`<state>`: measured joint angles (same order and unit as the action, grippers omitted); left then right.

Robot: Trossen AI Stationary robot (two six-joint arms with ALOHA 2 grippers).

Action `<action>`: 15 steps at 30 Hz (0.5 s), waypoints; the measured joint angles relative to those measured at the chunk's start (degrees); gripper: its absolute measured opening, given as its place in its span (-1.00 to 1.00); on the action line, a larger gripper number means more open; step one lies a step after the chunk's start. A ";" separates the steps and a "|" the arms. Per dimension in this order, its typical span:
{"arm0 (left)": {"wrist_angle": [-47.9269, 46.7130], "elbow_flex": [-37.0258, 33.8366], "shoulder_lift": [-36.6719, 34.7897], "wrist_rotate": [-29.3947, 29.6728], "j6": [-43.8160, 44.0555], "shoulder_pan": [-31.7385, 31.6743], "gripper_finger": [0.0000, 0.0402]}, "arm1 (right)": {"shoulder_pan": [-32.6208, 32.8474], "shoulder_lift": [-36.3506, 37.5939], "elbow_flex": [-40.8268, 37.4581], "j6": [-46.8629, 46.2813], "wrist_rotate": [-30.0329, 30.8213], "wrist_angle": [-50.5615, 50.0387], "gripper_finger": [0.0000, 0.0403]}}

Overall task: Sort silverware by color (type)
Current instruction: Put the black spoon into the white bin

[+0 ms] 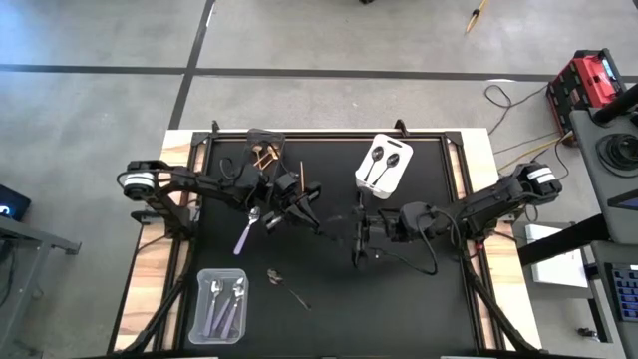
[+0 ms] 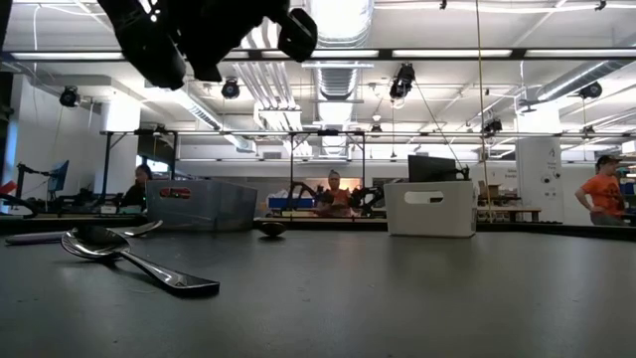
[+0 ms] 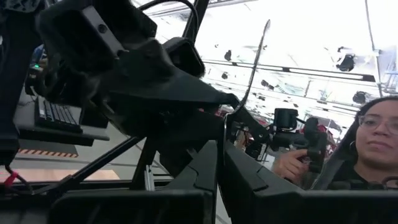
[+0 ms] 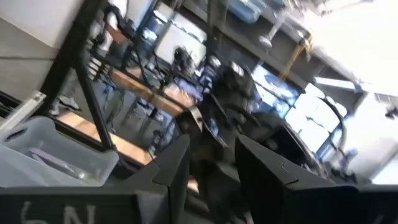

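Left gripper pinches a dark spoon mid-table; right gripper stands part-open beside it; a slack handover could drop the spoon.

My black left claw and black right claw hang over the matte black surface with its pale wood edge. Beside my left claw lies a silver spoon with a lilac handle. The clear plastic bin holds more silver-and-lilac spoons; the white bin beyond my right claw holds dark shiny ones.
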<state>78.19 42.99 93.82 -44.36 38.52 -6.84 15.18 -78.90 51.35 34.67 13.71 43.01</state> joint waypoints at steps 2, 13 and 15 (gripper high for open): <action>0.44 -1.32 -1.19 -1.16 0.15 -0.85 -1.00 | -0.17 1.05 -0.08 -1.33 1.40 -2.08 -0.40; -18.88 -9.27 -13.28 -0.14 -4.83 -6.86 -1.00 | -0.15 5.80 -0.09 -11.55 17.55 -14.69 -0.40; -29.56 -9.33 -16.28 1.19 -9.00 -7.67 -1.00 | -0.11 6.52 -0.09 -14.57 19.76 -16.99 -0.40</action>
<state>48.63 33.66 77.54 -43.17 29.53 -14.50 15.07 -72.37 51.27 20.10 33.47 26.02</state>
